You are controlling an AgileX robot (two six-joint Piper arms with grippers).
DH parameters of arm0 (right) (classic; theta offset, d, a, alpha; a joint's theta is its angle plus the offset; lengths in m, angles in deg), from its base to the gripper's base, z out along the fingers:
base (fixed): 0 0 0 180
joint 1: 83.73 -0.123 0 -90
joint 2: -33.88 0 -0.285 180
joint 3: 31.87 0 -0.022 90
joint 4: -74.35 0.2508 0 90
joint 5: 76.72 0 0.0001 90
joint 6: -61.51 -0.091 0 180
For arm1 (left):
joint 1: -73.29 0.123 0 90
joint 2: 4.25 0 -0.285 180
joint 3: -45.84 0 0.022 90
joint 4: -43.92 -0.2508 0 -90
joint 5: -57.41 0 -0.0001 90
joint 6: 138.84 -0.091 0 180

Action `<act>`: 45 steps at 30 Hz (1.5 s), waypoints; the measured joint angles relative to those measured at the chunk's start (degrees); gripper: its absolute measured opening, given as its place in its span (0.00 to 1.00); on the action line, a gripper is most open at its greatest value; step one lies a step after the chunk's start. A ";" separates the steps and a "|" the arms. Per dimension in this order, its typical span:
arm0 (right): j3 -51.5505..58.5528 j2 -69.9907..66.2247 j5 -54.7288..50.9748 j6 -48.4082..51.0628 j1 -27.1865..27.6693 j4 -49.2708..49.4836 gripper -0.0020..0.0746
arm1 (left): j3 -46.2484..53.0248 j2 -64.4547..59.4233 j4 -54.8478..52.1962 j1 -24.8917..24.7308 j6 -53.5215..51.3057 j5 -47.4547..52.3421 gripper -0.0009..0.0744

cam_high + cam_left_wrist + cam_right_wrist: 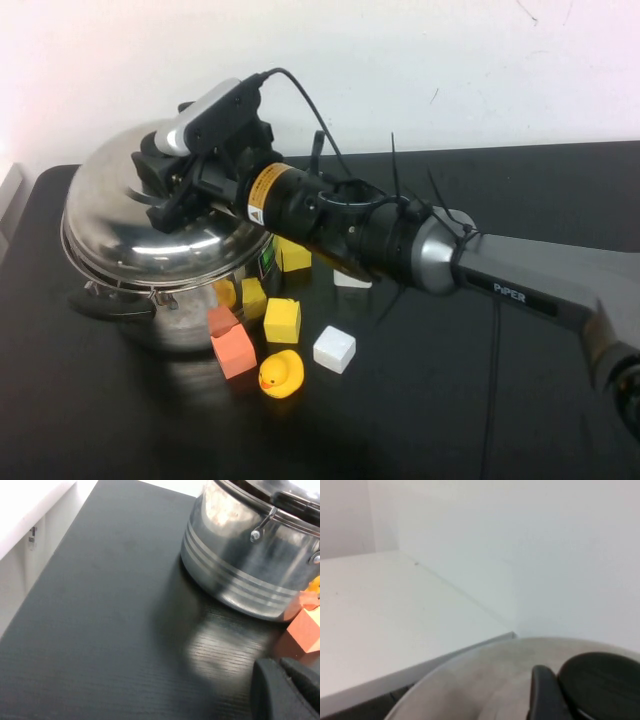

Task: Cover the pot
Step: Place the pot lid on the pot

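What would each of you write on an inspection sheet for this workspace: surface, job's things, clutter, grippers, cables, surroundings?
Surface: black table, matte with a faint grain.
Job's things: steel pot at the robot's left; domed lid resting on its rim, slightly tilted; black knob seen in the right wrist view.
Clutter: rubber duck, white cube, yellow cube, orange block beside the pot.
Grippers: right gripper over the lid at the knob; left gripper low over the table near the pot.
Cables: black cable arching from the right wrist.
Surroundings: white wall behind.
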 joint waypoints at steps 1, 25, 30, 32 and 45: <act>-0.84 -0.44 -0.12 -0.71 0.00 -0.16 0.49 | 0.00 0.00 0.00 0.00 0.00 0.00 0.01; -3.64 -1.93 -7.39 -5.68 -0.54 -4.64 0.49 | 0.00 0.00 0.00 0.00 0.00 0.00 0.01; -4.11 -1.68 -9.72 -5.98 -0.68 -4.64 0.49 | 0.00 0.00 0.00 0.00 0.00 0.00 0.01; -4.11 -1.49 -10.13 -5.97 -0.68 -4.64 0.49 | 0.00 0.00 0.00 0.00 0.00 0.00 0.01; -3.49 8.25 -16.92 -5.73 -0.68 -7.07 0.62 | 0.00 0.00 0.09 0.00 0.00 0.00 0.01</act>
